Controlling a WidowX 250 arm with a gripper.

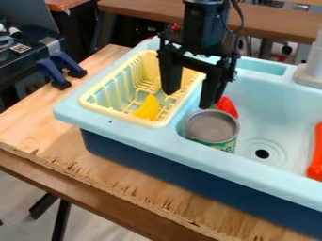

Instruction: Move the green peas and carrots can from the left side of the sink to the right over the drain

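Your black gripper [190, 97] points down, empty, its fingers spread apart. Left of it in view is a yellow dish rack [119, 115]; just below, a tin can [213, 126] with a green label [225, 146] stands in the toy sink [283, 108].

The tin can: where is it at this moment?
In the camera view, the tin can stands in the near left corner of the sink basin, between the yellow rack and the drain, a little lower in the picture than the tool.
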